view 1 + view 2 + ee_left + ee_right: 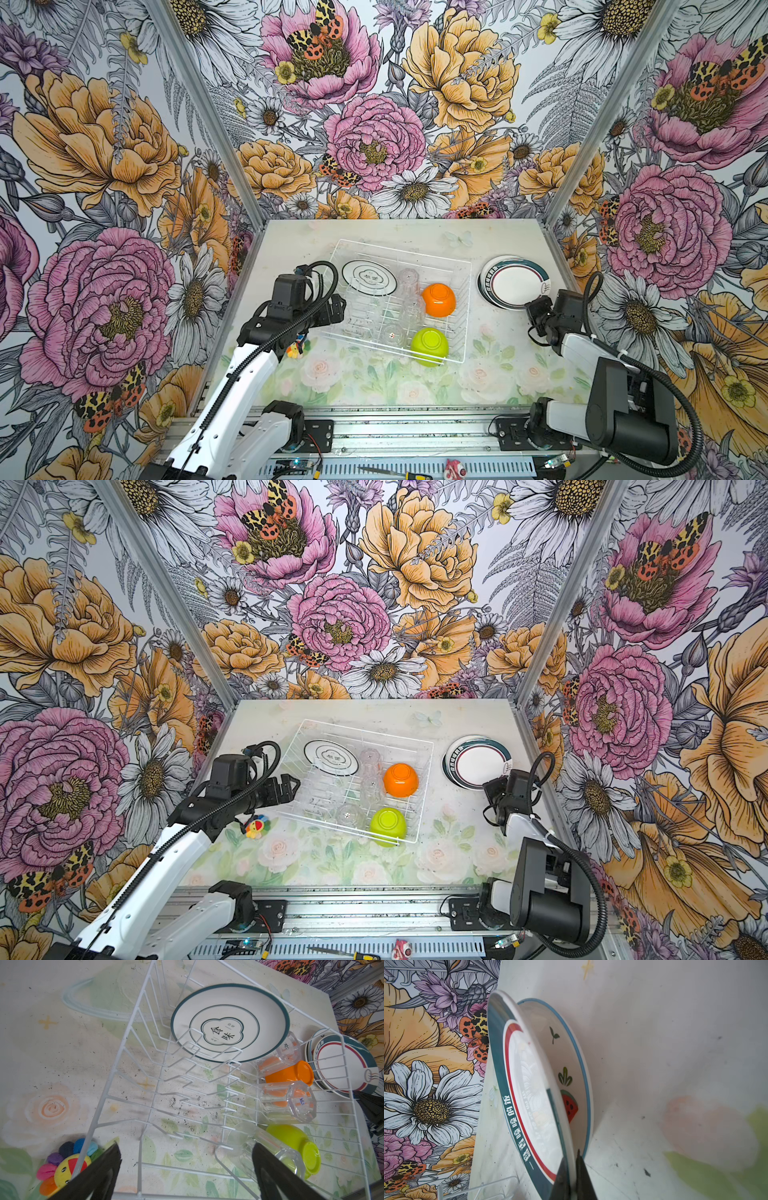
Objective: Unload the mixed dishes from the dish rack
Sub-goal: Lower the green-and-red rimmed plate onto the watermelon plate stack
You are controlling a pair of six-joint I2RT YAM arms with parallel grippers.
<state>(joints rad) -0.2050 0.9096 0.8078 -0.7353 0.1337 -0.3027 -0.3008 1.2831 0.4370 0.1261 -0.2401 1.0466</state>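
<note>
Dish rack (365, 324), wire grid: glossy round plate (369, 277), clear cups (408, 277), orange bowl (439, 300), lime bowl (429, 345). L jaws wide; R jaws pinch teal-banded plate (515, 284).

**Centre medallion of the thin-rimmed plate** (228, 1022): the characters 食味 are printed in black. The smaller characters above and below them cannot be read.

**Teal band of the broad-banded plate** (527, 1088): 香喷喷的饭 is lettered in white, preceded by a short stroke and one unclear character.

**Clear cup** (286, 1103): a small blue sticker is carried, its print too small to be read.
</note>
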